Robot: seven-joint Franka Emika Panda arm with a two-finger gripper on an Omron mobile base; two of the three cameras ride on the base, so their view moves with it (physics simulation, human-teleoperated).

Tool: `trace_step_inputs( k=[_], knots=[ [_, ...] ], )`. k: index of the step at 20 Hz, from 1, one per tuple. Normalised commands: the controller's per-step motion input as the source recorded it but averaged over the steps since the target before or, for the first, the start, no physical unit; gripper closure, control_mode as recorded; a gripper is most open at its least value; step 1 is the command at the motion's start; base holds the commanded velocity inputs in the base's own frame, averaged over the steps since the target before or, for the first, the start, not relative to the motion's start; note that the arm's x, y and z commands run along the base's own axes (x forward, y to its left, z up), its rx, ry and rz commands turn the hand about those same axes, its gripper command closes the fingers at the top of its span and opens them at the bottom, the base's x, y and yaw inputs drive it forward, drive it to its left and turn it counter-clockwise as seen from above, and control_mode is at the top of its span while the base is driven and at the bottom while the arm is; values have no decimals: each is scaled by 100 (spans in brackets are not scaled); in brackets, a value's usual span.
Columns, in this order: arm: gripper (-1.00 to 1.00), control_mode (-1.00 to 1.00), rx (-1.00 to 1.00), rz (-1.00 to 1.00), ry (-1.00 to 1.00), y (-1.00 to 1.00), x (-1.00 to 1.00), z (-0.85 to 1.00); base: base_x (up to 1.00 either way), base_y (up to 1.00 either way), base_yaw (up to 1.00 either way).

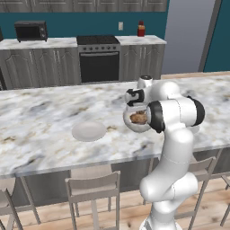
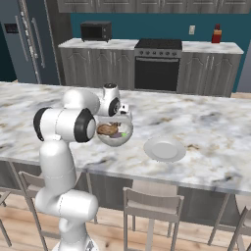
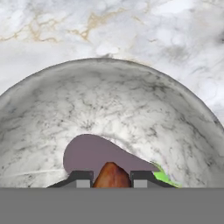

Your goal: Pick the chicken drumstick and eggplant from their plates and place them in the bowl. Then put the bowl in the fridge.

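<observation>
A: Nearest the hand camera, 2 dark fingertips (image 3: 81, 179) rise at the bottom edge, with the brown chicken drumstick (image 3: 111, 175) between them. What are the jaws doing?

B: They stand partly open. From both base views the gripper (image 2: 122, 113) sits at the rim of the bowl (image 2: 117, 135), and the bowl looks lifted off the marble counter (image 1: 40, 121), so I judge they pinch the rim, though the contact itself is hidden.

A: Where is the food?

B: Both pieces lie inside the bowl. The drumstick shows golden-brown through the open top, and the eggplant (image 3: 94, 151) is the purple shape beside it, its green end by the right fingertip. 1 white plate (image 1: 89, 131) lies bare on the counter near the bowl.

A: What could go wrong from here?

B: The grip is on 1 edge only, so the bowl may tilt or slip during the long carry to the fridge (image 2: 29, 41), far left. A quick swing could spill the food. The fridge doors look closed, which would block placement.
</observation>
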Motion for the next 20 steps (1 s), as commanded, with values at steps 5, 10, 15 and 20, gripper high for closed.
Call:
trace_step_inputs(
  k=[5, 10, 15, 20],
  knots=[
    [100, -100, 0, -1, 0, -5, 30, -2, 0, 0, 0],
    [100, -100, 0, -6, -2, 0, 29, -12, 0, 0, 0],
    [100, -100, 0, -9, 0, 0, 17, -21, 0, 0, 0],
    [100, -100, 0, -9, -1, 0, 17, -20, 0, 0, 0]
  ],
)
